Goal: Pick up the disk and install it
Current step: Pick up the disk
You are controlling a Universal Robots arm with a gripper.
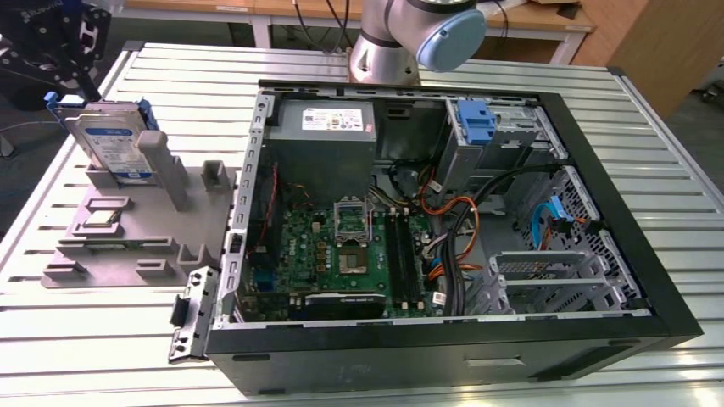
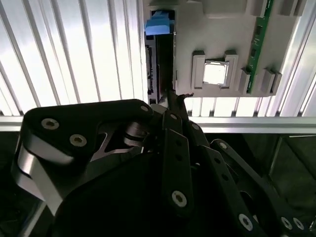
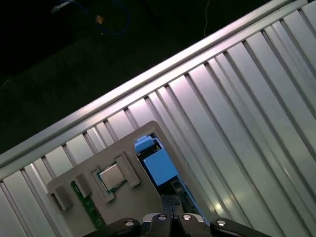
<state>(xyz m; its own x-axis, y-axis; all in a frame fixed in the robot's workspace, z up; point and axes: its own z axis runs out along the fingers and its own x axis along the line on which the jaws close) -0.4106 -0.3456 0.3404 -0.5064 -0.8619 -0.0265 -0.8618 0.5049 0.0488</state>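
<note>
A counter (image 1: 662,170) of ribbed, pale metal slats carries the whole scene, and overhead light glares white off its ridges in both wrist views. Behind it in the exterior view stands a wooden table (image 1: 531,21) on white legs, with a wooden cabinet (image 1: 662,42) at the exterior view's right. Grey floor (image 1: 698,127) shows beside the counter. In the first wrist view the floor lies dark, with a blue cable (image 3: 116,24) on it.

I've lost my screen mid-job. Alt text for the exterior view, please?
The disk stands on edge in a grey fixture at the exterior view's left, with the hand just above it. An open computer case lies beside it on the slatted table.
</note>
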